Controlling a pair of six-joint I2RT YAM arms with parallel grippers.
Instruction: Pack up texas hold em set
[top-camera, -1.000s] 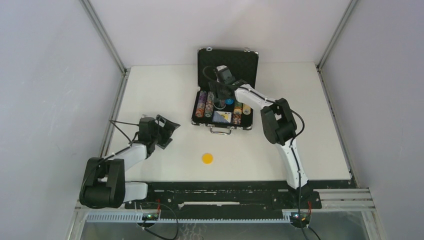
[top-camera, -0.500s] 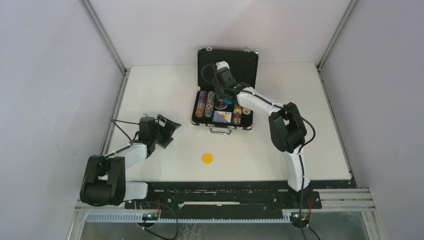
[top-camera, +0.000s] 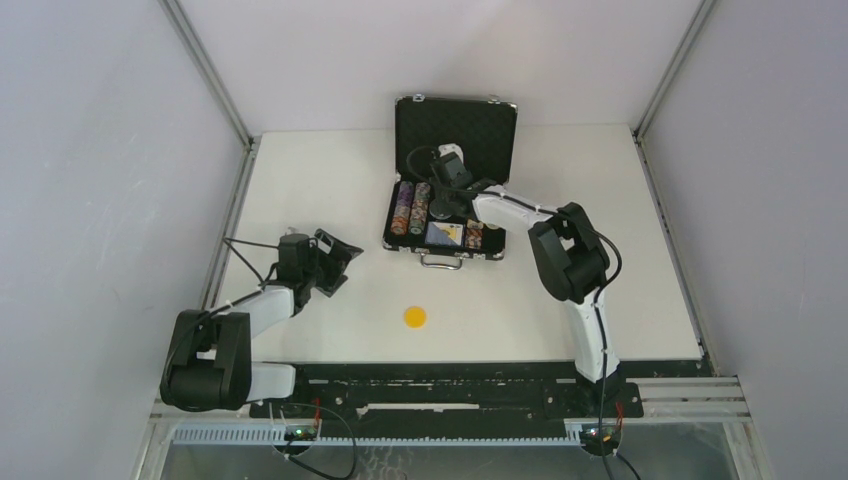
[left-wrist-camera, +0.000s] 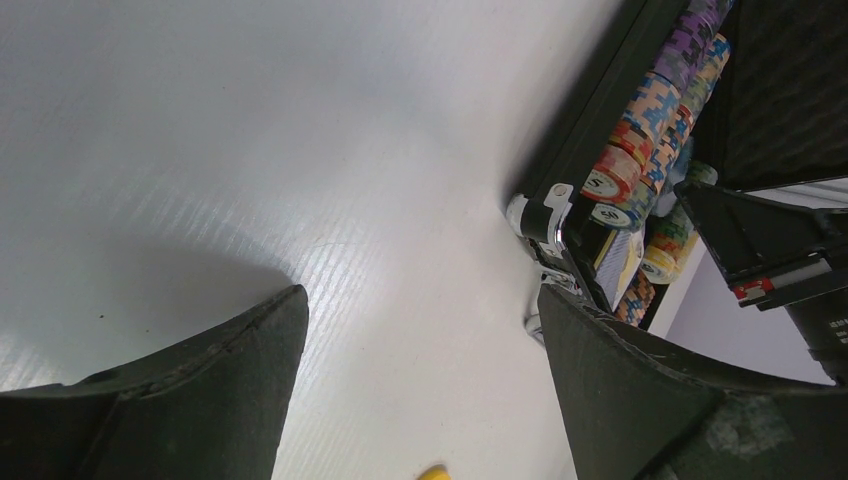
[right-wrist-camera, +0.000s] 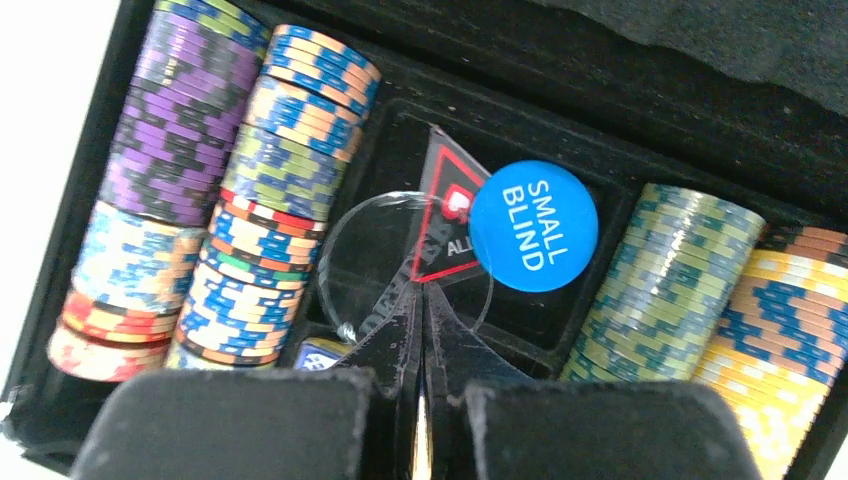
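**Top external:** briefcase open at far centre of table, lid up. Right gripper down inside it. Left gripper well apart, jaws spread, empty. Yellow token alone on table, unpacked.

**Left wrist:** only bare table and edge of yellow token between fingers.

**Right wrist:** jaws closed, nothing visibly pinched. Tips over middle of clear token, beside blue token, between chip rolls.

**Risk:** closed tips could drag or flip loose tokens out of compartment; lid could be shut before yellow token is packed.

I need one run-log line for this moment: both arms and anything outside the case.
left gripper: jaws open, empty | right gripper: jaws shut, in briefcase, tips at clear token | unpacked: yellow token on table
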